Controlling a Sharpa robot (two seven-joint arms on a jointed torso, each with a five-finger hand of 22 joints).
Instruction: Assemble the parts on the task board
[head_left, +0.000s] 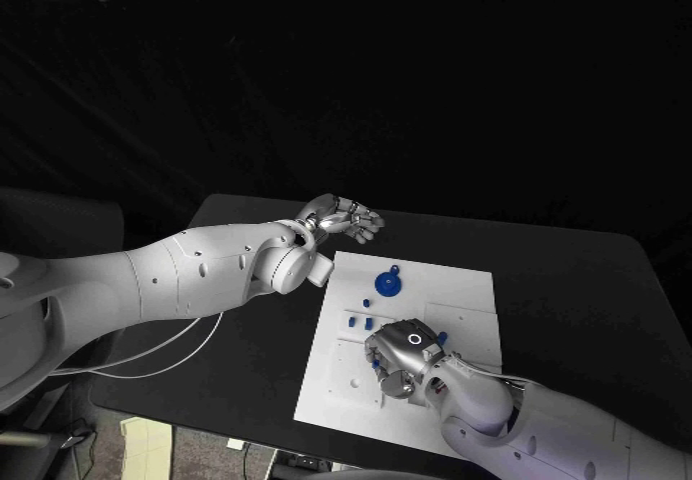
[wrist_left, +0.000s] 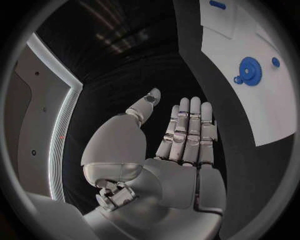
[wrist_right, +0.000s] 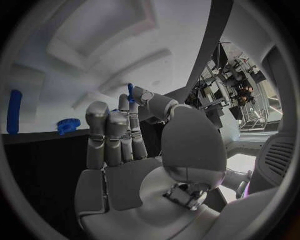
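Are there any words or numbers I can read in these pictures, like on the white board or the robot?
No readable words, numbers or signs anywhere.
Task board: plain white, only faint outlines and blue parts such as the blue gear; no text.
Left robot hand and right robot hand: bare silver, no label or brand visible.
Cluttered room in the right wrist view: anything written there is too small and blurred to read.

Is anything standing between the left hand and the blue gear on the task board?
Nothing visible does. The left hand hovers open over the black table just beyond the task board's far corner; the blue gear lies on the board near that corner, with bare board and table between them.
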